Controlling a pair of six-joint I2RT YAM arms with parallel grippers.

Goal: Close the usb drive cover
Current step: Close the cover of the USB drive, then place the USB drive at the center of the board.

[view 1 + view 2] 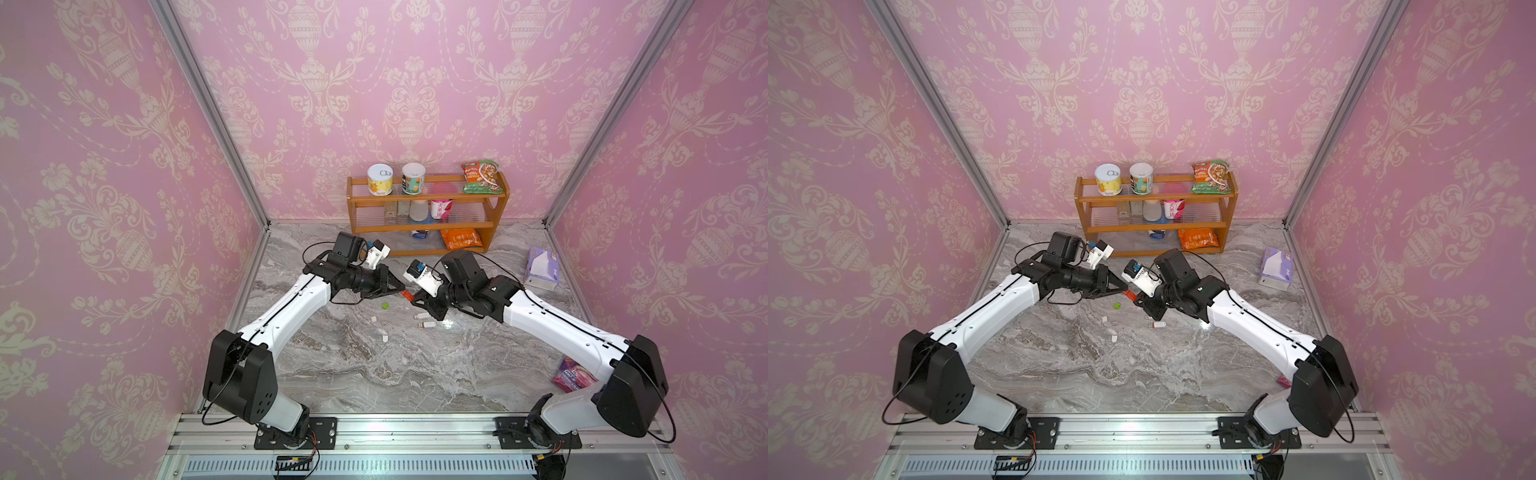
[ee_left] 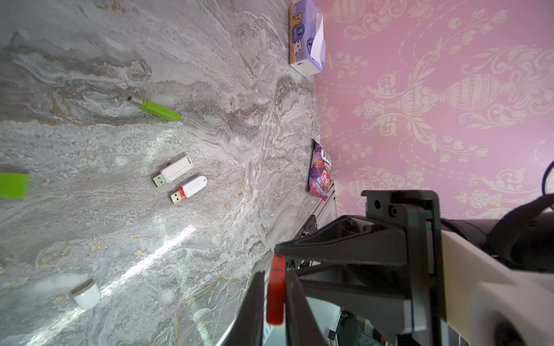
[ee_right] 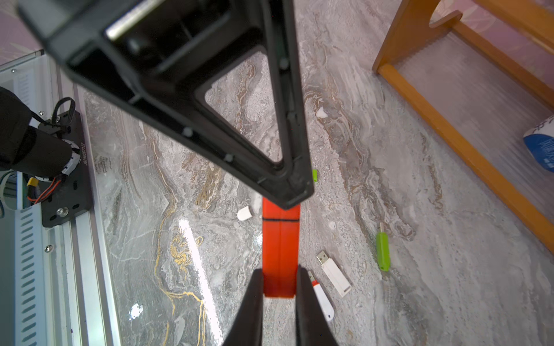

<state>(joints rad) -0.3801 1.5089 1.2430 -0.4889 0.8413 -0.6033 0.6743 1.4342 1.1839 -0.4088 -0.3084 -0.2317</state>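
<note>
Red USB drive (image 3: 281, 248): cap seated, seam visible; aloft over marble table (image 1: 374, 374).
Right gripper (image 3: 280, 269): clamped on its body.
Left gripper (image 2: 275, 272): flanking cap end; grip indeterminable.
Both top views: merely a red speck.

We count four USB drives on view: one red drive (image 3: 280, 254), one green drive (image 3: 383, 251), one plain white drive (image 3: 335, 277) and one red-collared white drive (image 3: 323, 299). Loose caps come to three: one green cap (image 1: 385, 306) and two white, the farther white cap (image 1: 373, 319) and the nearer white cap (image 1: 385, 338). We tally two arms, the left arm (image 1: 291, 306) and the right arm (image 1: 557, 326); one wooden rack (image 1: 374, 203); two cans, the pull-tab can (image 1: 380, 179) and the plain-lid can (image 1: 413, 178); three snack packets, the green packet (image 1: 482, 178), the orange packet (image 1: 460, 238) and the purple packet (image 1: 569, 376); one tissue pack (image 1: 541, 268); one pink cup (image 1: 441, 208); one pale bottle (image 1: 418, 210).
</note>
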